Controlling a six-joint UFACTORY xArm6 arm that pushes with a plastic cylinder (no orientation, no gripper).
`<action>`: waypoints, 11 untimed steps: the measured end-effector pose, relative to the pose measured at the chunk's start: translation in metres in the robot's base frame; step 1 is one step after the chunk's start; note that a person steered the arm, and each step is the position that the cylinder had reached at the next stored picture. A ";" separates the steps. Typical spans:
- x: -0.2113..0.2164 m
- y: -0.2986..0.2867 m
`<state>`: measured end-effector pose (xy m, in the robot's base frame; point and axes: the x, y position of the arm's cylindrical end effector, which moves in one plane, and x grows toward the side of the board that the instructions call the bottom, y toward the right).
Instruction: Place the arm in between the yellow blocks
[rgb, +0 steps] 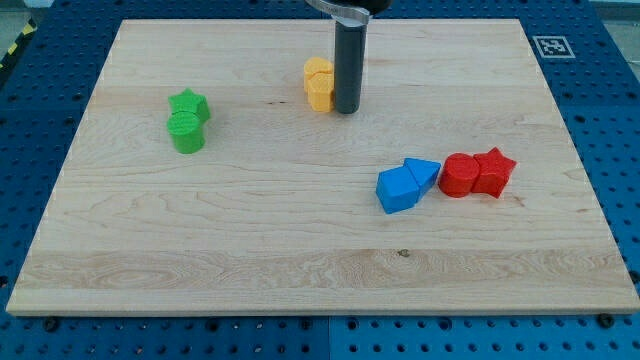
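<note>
Two yellow blocks stand touching each other near the view's top centre: one (317, 70) behind, the other (320, 93) in front. Their exact shapes are hard to make out. My tip (346, 109) rests on the board just to the right of the front yellow block, close against it. The rod partly hides the right sides of the yellow blocks. The tip is beside the pair, not between them.
A green star (189, 103) and a green cylinder (186, 132) touch at the view's left. A blue cube (396, 189) and a blue triangle (422, 173) sit right of centre, next to a red cylinder (460, 175) and a red star (493, 171). The wooden board (300, 260) lies on a blue pegboard.
</note>
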<state>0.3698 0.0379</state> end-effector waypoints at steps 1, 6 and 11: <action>-0.003 0.018; -0.005 0.016; -0.004 -0.056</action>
